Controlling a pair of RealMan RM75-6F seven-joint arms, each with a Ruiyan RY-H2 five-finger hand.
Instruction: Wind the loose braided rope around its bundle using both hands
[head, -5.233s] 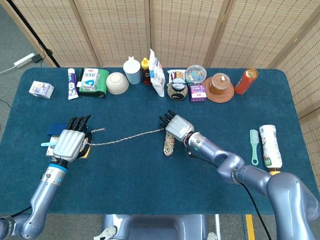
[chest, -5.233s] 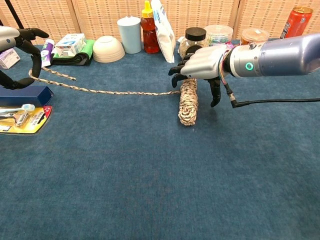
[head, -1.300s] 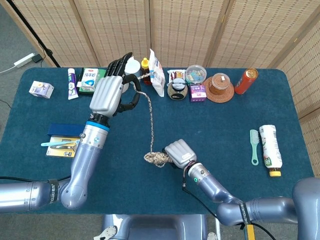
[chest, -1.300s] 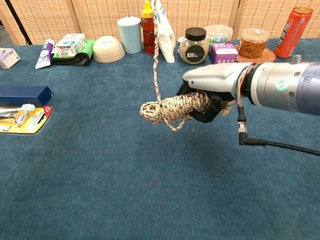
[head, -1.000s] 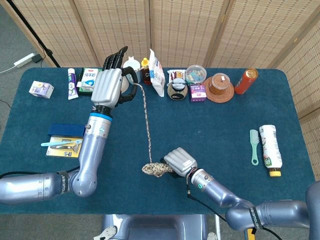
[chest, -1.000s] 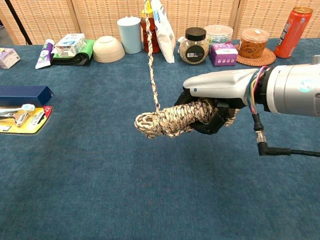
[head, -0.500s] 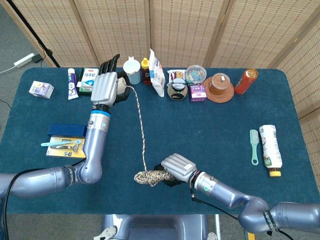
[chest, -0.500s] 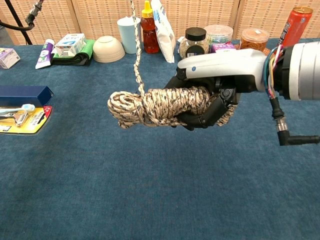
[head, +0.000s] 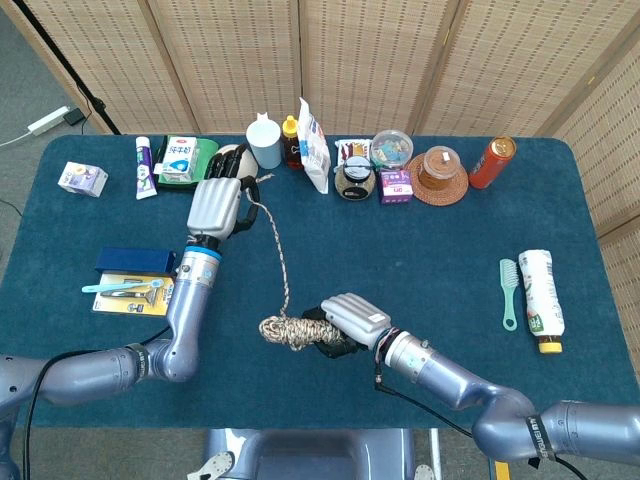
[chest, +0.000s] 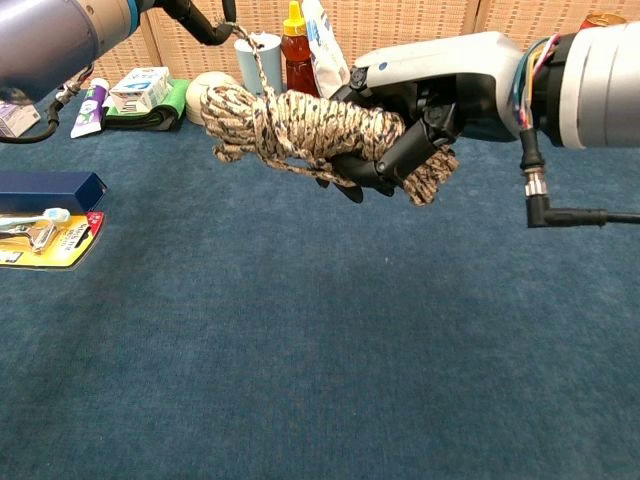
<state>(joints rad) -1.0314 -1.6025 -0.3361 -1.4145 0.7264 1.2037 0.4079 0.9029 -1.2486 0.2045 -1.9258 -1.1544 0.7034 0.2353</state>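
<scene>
Your right hand (chest: 420, 120) grips the tan braided rope bundle (chest: 300, 130) aloft; your left hand (head: 218, 205) pinches its loose braided strand (head: 281, 262) taut.

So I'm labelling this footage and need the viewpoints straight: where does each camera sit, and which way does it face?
Head view: high above the near edge, looking down on the blue table; both forearms, left hand and right hand show.
Chest view: low, facing across the table toward the wicker screen; the right hand is at the upper right, and part of the left arm shows.
Shared: the rope bundle that the right hand holds.
</scene>
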